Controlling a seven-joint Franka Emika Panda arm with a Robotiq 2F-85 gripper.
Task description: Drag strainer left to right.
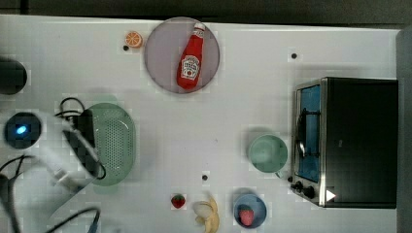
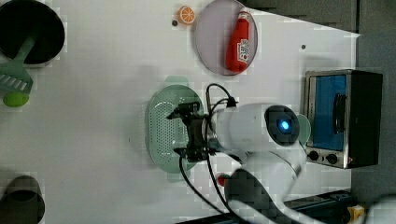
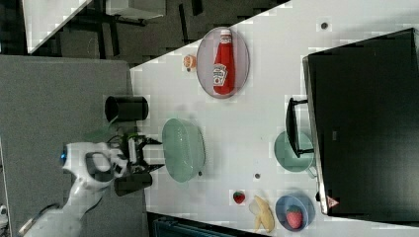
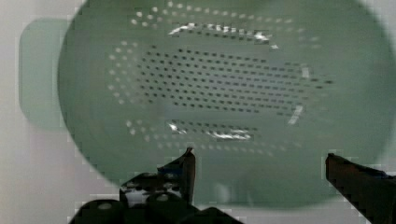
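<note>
While the gripper (image 4: 259, 161) hangs spread wide above the strainer (image 1: 114, 143), it should sink straddling the near rim before pinching.

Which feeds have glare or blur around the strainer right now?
Wrist view: bright glints on the pale mint-green oval plastic strainer, its rim soft, the open gripper dark in the foreground. Top view: the strainer evenly lit, a faint shadow to the right of it. Left view: the arm's blue light glows.
</note>
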